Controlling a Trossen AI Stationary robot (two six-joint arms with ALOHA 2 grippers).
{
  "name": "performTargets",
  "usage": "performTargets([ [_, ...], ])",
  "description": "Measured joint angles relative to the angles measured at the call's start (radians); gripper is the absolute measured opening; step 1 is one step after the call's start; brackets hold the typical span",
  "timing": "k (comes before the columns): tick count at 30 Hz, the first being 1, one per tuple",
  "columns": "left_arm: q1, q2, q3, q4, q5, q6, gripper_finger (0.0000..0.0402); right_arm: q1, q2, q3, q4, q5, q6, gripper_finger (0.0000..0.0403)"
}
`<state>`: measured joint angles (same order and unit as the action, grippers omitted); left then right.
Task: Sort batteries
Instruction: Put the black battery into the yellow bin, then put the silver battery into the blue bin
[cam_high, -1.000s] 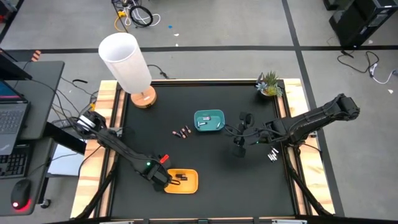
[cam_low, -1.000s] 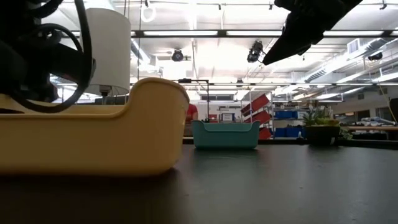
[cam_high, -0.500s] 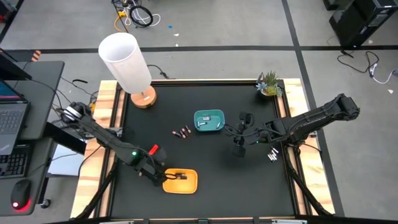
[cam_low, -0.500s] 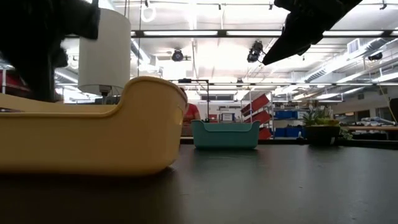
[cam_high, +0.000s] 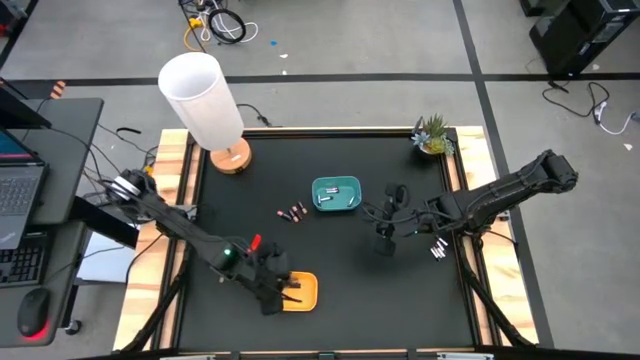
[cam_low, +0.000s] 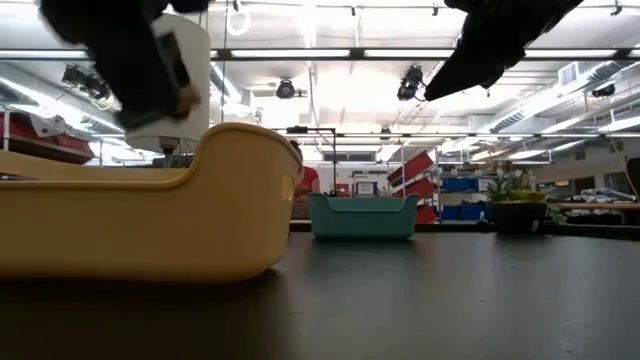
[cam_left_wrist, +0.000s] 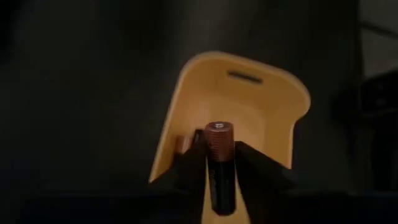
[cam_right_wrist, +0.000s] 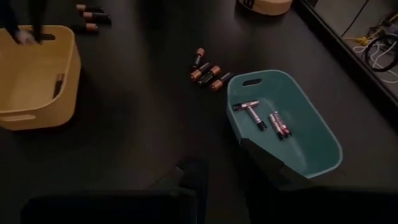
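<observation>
My left gripper (cam_high: 278, 288) hangs over the left end of the yellow tray (cam_high: 303, 290), shut on a dark battery with a copper end (cam_left_wrist: 219, 163). Another battery (cam_right_wrist: 59, 81) lies on the yellow tray's floor. The teal tray (cam_high: 337, 195) holds silvery batteries (cam_right_wrist: 277, 124). Several copper-ended batteries (cam_high: 292, 212) lie on the mat left of the teal tray. My right gripper (cam_right_wrist: 227, 174) hovers open beside the teal tray's right end, with nothing between its fingers. My left gripper pinches the battery's dark body (cam_left_wrist: 219, 180) between its two fingers. The battery lies across the fingers, and its copper end (cam_left_wrist: 219, 134) points toward the wrist camera. The fingers slant downward over the yellow tray. The battery is lifted clear of the tray.
A white lamp on a wooden base (cam_high: 205, 100) stands at the far left corner and a small potted plant (cam_high: 432, 135) at the far right. More batteries (cam_high: 438, 250) lie by the table's right edge. Wooden rails frame the black mat.
My left gripper has risen from low at the yellow tray's left end to above its rim. It has also turned and tipped its fingers less steeply downward. My right gripper has kept still.
</observation>
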<state>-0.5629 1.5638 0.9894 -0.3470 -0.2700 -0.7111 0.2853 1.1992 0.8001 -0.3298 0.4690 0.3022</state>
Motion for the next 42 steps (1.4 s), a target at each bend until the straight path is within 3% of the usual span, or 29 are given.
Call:
performTargets([
  [5, 0.022, 0.034, 0.019, -0.056, 0.022, 0.016, 0.0182, 0.023, 0.0, 0.0, -0.006, -0.013, 0.033, 0.0077],
  [7, 0.022, 0.022, 0.053, -0.122, -0.034, 0.037, 0.0194, 0.022, 0.0, 0.0, -0.046, -0.109, 0.073, 0.0077],
  [9, 0.019, -0.004, 0.089, -0.184, -0.093, 0.074, 0.0197, 0.015, 0.005, 0.0, -0.131, -0.215, 0.136, 0.0075],
  [13, 0.019, -0.039, 0.106, -0.175, -0.246, 0.197, 0.0187, 0.028, 0.013, 0.0, -0.382, -0.22, 0.273, 0.0073],
  [16, 0.02, -0.048, 0.1, -0.106, -0.341, 0.287, 0.0173, 0.042, 0.014, -0.02, -0.541, -0.251, 0.391, 0.0072],
  [20, 0.019, -0.048, 0.03, 0.042, -0.399, 0.363, 0.0156, 0.084, 0.014, -0.113, -0.6, -0.422, 0.545, 0.0073],
  [25, 0.028, -0.048, -0.062, 0.183, -0.402, 0.446, 0.0144, 0.166, 0.015, -0.209, -0.598, -0.496, 0.722, 0.0075],
  [33, 0.041, -0.077, -0.141, 0.279, -0.317, 0.549, 0.014, 0.265, 0.002, -0.194, -0.596, -0.502, 1.016, 0.0075],
  [42, 0.041, -0.179, -0.348, 0.506, -0.305, 0.499, 0.014, 0.349, 0.032, -0.194, -0.693, -0.512, 1.214, 0.0075],
])
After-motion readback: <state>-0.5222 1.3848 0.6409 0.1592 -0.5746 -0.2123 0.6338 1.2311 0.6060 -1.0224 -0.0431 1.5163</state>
